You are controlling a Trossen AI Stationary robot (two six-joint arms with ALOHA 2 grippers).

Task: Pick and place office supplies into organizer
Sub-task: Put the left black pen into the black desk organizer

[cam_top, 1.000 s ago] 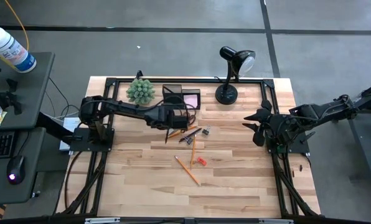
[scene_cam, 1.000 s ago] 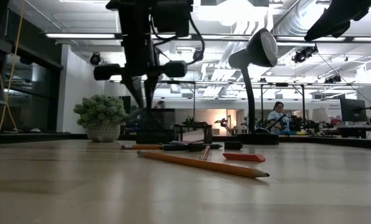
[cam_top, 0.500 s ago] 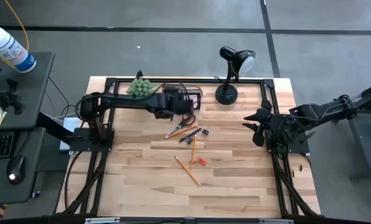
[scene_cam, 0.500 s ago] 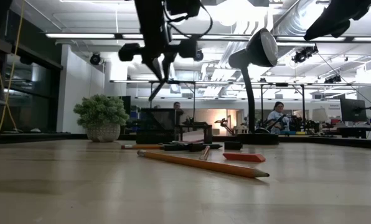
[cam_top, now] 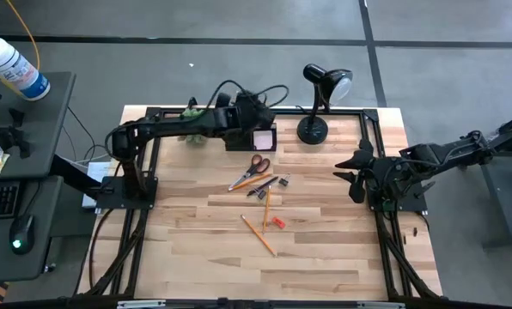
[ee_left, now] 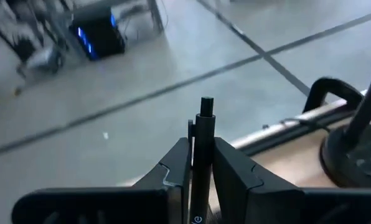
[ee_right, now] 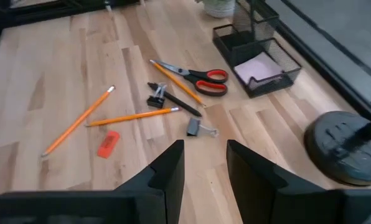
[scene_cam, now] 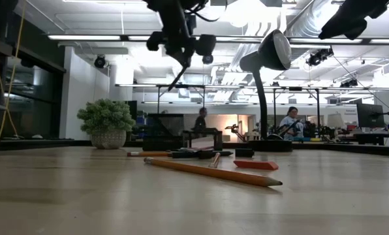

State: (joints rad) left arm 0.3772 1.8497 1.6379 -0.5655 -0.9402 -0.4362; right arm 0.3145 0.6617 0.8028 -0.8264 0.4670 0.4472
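left arm: stretched from the table's left edge toward the far edge, wrist raised above the organizer [cam_top: 249, 136]
left gripper [ee_left: 197, 163]: fingers clamped on a dark pen [ee_left: 201, 149], pen upright between them; lower end of pen cut off in wrist view
organizer: black mesh, at the far edge between the plant [cam_top: 192, 116] and the lamp [cam_top: 318, 103]; partly covered by the left wrist from above; pink sticky pad [ee_right: 258, 65] in its low tray
scissors [cam_top: 252, 169]: red and black handles, flat on table near organizer, toward table centre
pens and clips [ee_right: 173, 99]: small cluster just beside scissors; count hard to tell
pencils [cam_top: 259, 233]: loose near table centre, one beside the red eraser [cam_top: 277, 222]
right arm: waiting at the table's right edge
right gripper [ee_right: 203, 165]: fingers apart, nothing between them
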